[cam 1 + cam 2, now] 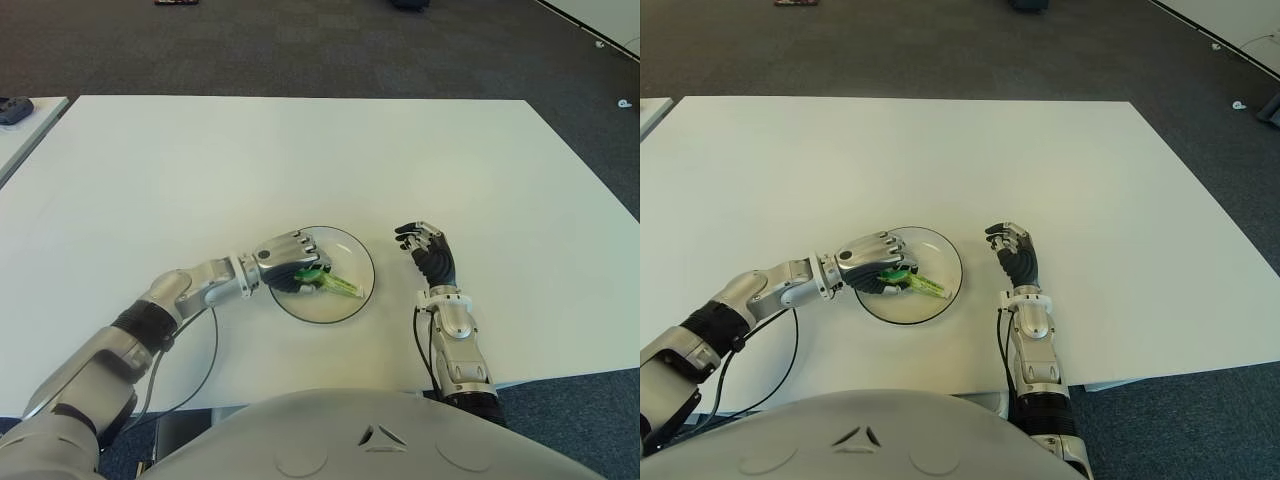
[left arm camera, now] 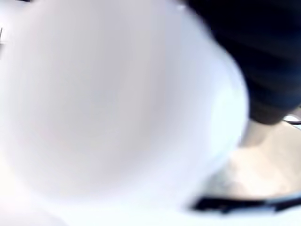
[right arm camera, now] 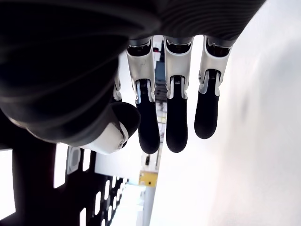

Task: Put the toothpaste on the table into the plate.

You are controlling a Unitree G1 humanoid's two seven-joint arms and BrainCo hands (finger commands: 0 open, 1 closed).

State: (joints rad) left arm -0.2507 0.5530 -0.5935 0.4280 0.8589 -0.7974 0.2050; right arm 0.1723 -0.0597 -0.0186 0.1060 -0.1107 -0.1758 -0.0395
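Our left hand [image 1: 290,252] reached over the left part of the plate [image 1: 362,268] on the white table [image 1: 300,150], its fingers curled down around the green toothpaste [image 1: 330,283]; the tube's free end lay on the plate's floor, pointing right and toward us. Whether the tube was fully released we could not tell, as the left wrist view showed only blur. Our right hand [image 1: 428,250] showed just right of the plate, fingers loosely extended and holding nothing
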